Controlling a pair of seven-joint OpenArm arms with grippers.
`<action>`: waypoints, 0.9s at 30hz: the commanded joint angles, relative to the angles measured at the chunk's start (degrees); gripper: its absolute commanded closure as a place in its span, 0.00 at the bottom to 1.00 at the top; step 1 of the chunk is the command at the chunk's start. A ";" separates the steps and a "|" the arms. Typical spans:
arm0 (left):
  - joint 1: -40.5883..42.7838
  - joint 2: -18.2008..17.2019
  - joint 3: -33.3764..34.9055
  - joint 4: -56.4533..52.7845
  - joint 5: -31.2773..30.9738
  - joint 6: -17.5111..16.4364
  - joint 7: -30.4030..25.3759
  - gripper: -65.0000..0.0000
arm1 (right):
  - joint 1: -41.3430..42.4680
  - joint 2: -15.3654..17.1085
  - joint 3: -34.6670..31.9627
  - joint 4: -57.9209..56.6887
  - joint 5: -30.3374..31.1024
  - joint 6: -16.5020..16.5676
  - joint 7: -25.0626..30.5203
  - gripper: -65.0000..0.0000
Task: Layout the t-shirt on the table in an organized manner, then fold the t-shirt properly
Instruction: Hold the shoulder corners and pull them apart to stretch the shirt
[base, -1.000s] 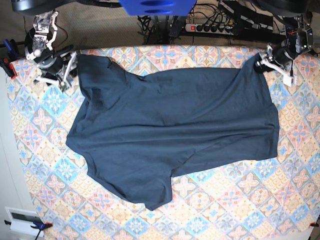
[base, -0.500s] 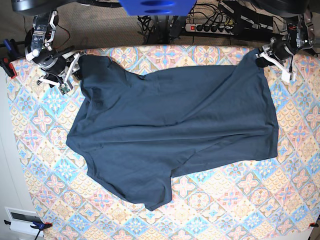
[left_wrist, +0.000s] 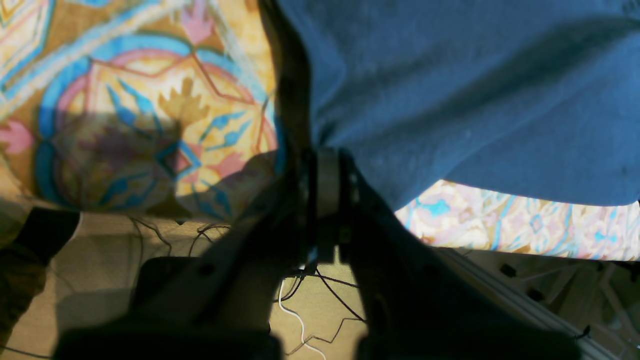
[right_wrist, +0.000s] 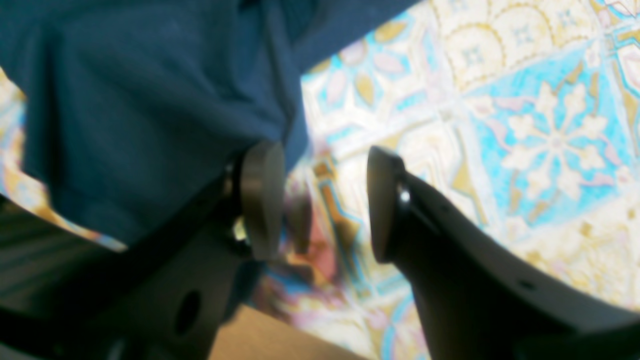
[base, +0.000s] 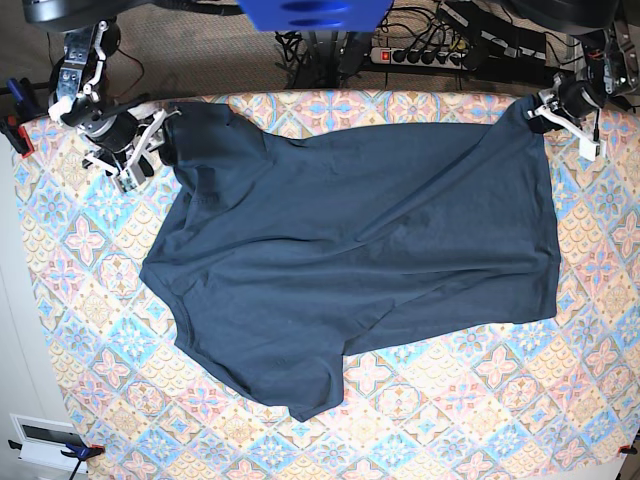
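Table (base: 470, 420) front bare; left gripper (left_wrist: 327, 172) pinches t-shirt (base: 350, 260) corner.

The t-shirt (base: 350, 265) is plain dark navy with no print, spread mostly flat and face-wide across the table (base: 480, 400), its length running side to side. One short sleeve points toward the near edge, and shallow wrinkles run across the body. Its two far corners reach the table's back edge and look slightly lifted. The table wears a cloth of pastel blue, pink and cream diamond tiles with floral motifs.
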 joint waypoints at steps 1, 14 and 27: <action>0.18 -1.04 -0.47 0.68 -0.43 -0.30 -0.64 1.00 | 0.12 1.05 0.54 1.18 1.57 0.14 1.01 0.60; 0.10 -1.21 -0.47 0.68 -0.43 -0.30 -0.64 1.00 | 0.29 1.05 -5.26 -5.85 1.84 0.14 1.01 0.60; -1.84 -2.35 -0.56 0.68 -0.43 -0.30 -0.55 1.00 | 0.12 1.31 -4.91 -6.46 1.84 0.14 1.01 0.99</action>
